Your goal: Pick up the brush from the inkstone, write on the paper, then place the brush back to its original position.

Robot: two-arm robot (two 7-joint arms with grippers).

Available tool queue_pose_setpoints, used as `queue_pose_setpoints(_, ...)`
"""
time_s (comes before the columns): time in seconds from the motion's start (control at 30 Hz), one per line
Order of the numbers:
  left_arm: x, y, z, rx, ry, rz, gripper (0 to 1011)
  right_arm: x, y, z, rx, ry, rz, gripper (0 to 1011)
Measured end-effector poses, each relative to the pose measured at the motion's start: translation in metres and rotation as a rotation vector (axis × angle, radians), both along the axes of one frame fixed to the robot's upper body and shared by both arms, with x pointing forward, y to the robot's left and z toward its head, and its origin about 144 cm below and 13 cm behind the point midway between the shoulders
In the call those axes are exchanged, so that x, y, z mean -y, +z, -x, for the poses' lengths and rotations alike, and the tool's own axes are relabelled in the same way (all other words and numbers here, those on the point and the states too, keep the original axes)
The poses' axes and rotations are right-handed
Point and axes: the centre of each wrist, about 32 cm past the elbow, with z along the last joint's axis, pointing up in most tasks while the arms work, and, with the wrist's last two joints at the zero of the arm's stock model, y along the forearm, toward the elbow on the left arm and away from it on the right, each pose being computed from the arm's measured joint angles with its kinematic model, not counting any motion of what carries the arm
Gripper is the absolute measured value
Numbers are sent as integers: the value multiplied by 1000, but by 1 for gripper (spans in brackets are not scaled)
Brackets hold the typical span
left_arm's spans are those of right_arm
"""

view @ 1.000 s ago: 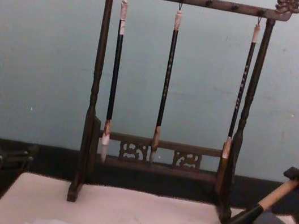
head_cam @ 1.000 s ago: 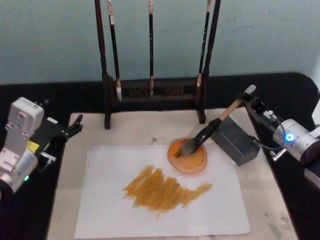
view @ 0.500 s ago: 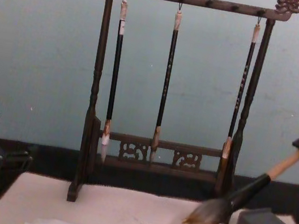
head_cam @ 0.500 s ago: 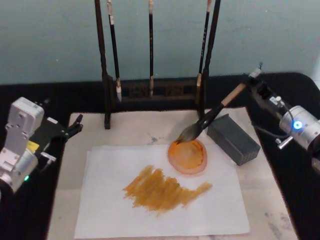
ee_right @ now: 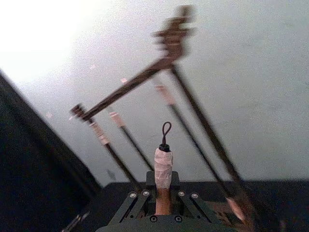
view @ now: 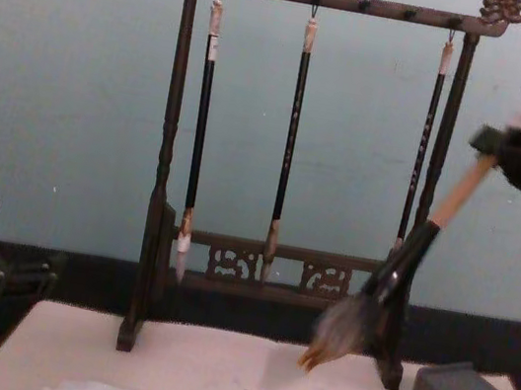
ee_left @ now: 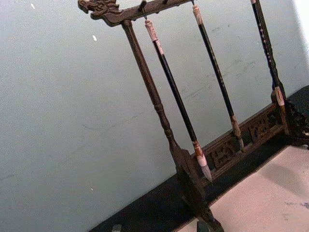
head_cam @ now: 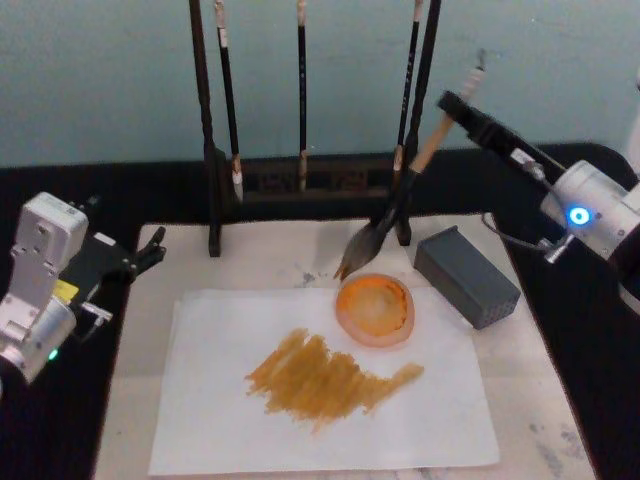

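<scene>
A second ago the large tan-and-black calligraphy brush (head_cam: 398, 200) lay with its grey-brown bristles in the round orange-brown inkstone (head_cam: 343, 305). Half a second ago it had only just cleared the rim. Now it hangs well above the dish and much steeper. The pick-up looks done, and the writing pass is the step ahead.

The right gripper (head_cam: 450, 103) is clamped on the brush's tan handle just under the whitish end cap. The right wrist view shows the cap and its loop standing up between the closed fingers (ee_right: 145, 195).

From that hand the brush slants down and to the robot's left, and the bristles end just above the inkstone's far edge without touching it. The dark grey rectangular block (head_cam: 467, 277) sits almost straight below the hand. The off-white paper sheet (head_cam: 230, 430) lies lower, left of the hand and nearer the robot, and already carries orange-brown strokes (head_cam: 330, 380). The dark wooden brush rack (head_cam: 300, 185) stands just behind the brush — a swing left should stay clear of its post. The left gripper (head_cam: 152, 252) is parked far off to the left.
</scene>
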Motion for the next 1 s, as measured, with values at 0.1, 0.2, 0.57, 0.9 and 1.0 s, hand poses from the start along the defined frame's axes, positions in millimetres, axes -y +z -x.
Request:
queue_pose_setpoints(0.1,0,0,0,0,0,0,1010,-8,5,2,51,32,48,153)
queue_pose_setpoints(0.2,0,0,0,0,0,0,1010,-20,9,6,119,86,120,153)
queue_pose_setpoints(0.57,0,0,0,0,0,0,1010,-49,16,20,267,224,306,153)
queue_pose_setpoints(0.9,0,0,0,0,0,0,1010,-62,9,33,274,333,346,153)
queue_pose_setpoints(1.0,0,0,0,0,0,0,1010,-64,5,35,256,352,350,153)
